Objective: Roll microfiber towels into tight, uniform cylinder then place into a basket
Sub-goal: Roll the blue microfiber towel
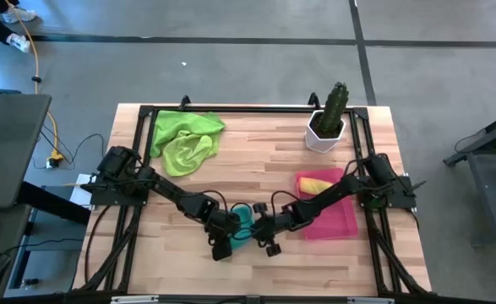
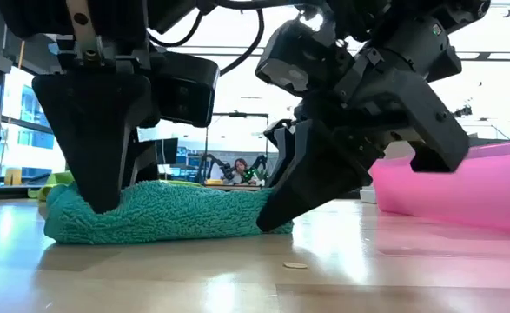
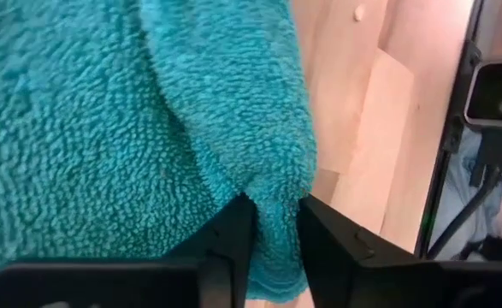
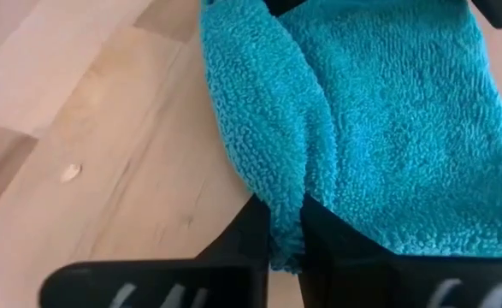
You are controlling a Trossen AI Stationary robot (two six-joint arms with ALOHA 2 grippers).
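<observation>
The teal microfiber towel [image 1: 243, 219] lies bunched into a low, long bundle [image 2: 159, 213] on the table near its front edge. My left gripper [image 1: 222, 247] is at one end of the towel and my right gripper [image 1: 269, 245] at the other. Only the right one is shut on it. Two lime green towels [image 1: 184, 139] lie in a loose heap at the far left. A yellow towel [image 1: 315, 181] lies in the far end of the pink basket [image 1: 340, 221], which stands to the right. My left gripper is opening around a raised fold of the teal towel [image 3: 276, 218] between its two fingers [image 3: 229, 248] at the towel's left end [image 2: 68, 213]. It slants down from the table's left. The towel rests on the table. My right gripper pinches a hemmed edge fold of the teal towel [image 4: 286, 214] between its two fingers [image 4: 251, 231] at the towel's right end [image 2: 268, 213]. It slants down from the table's right. The towel lies slack on the table.
A white pot with a green cactus [image 1: 325, 127] stands at the far right, behind the basket. Bare wood [image 1: 256, 160] lies between the green towels and the basket. A small crumb [image 2: 294, 265] lies on the table in front of the towel.
</observation>
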